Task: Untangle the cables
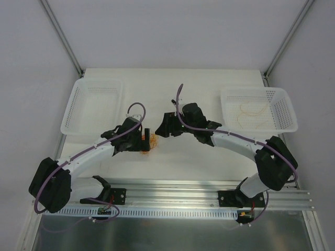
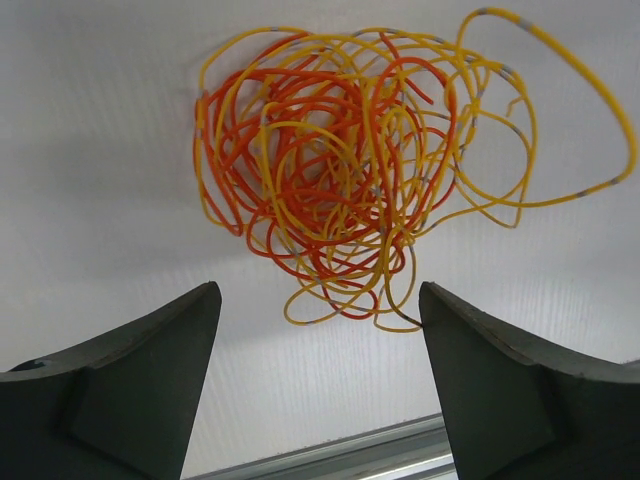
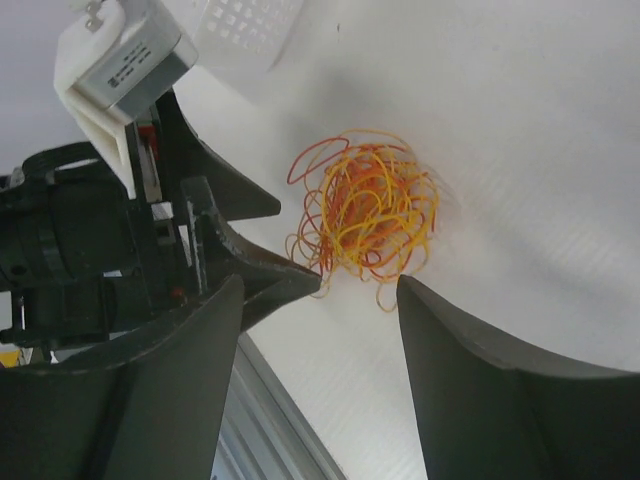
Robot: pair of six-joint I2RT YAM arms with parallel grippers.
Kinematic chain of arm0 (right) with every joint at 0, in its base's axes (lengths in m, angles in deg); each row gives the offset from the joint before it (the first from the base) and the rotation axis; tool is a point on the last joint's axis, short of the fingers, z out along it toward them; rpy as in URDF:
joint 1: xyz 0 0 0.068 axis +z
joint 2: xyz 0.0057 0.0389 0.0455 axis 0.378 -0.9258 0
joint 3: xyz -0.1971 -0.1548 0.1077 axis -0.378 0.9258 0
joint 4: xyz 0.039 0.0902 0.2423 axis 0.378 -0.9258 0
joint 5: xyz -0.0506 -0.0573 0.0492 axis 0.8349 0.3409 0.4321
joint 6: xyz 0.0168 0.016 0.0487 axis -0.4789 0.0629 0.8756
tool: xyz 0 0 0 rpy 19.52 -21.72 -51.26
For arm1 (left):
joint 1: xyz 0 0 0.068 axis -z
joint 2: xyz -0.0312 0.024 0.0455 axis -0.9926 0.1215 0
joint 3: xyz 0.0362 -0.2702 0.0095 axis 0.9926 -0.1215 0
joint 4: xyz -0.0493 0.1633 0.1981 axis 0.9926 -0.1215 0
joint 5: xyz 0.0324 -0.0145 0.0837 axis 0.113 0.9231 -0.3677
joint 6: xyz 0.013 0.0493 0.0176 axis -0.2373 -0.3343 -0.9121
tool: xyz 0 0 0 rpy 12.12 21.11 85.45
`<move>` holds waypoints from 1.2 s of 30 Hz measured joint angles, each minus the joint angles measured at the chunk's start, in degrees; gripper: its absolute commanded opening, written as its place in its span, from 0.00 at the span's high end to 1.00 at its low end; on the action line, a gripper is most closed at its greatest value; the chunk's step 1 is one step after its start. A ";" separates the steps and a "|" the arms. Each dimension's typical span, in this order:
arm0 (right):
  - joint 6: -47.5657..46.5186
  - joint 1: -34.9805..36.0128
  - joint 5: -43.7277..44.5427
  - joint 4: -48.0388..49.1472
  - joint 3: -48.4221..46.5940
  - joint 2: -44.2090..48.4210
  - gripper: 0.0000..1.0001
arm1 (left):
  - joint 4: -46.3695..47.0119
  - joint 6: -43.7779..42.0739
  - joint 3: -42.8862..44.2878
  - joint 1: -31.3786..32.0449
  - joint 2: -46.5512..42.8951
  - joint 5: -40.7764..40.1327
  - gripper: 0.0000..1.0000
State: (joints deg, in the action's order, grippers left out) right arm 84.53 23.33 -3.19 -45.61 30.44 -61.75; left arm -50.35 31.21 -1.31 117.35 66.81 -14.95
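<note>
The cables are a small tangle of thin red-orange and yellow-orange loops lying on the white table. My left gripper is open, and the tangle lies just past its fingertips with nothing between them. My right gripper is also open and empty, its tips just short of the cables. From above, the left gripper sits right beside the cables on their left. The right gripper hovers close above and to their right. In the right wrist view, the left gripper's fingers reach the tangle's edge.
A white mesh basket stands at the back left. Another white basket at the back right holds a few pale strands. A metal rail runs along the table's near edge.
</note>
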 measured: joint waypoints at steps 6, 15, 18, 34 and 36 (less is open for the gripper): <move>1.16 1.27 -0.44 2.97 -5.86 -9.35 0.37 | 1.36 1.81 -2.86 -2.91 -2.89 0.22 0.21; 1.84 2.38 -1.27 3.50 -11.30 -18.32 0.95 | 4.37 2.56 -3.06 -4.72 -1.31 2.40 0.21; 1.86 2.38 -1.42 3.08 -11.30 -18.14 0.99 | 5.25 3.32 -3.06 -5.22 0.35 2.89 0.22; -2.19 2.40 -1.20 -15.76 -10.43 5.14 0.99 | 11.43 10.34 0.48 -5.95 13.81 3.30 0.62; -3.50 2.38 -0.83 -20.20 -11.06 8.13 0.99 | 12.13 11.15 0.57 -5.95 14.49 3.37 0.70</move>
State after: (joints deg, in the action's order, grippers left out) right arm 81.03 25.71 -4.02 -65.80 19.38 -53.62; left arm -38.22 42.36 -0.75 111.40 81.30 -11.58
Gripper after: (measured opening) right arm 0.017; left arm 0.375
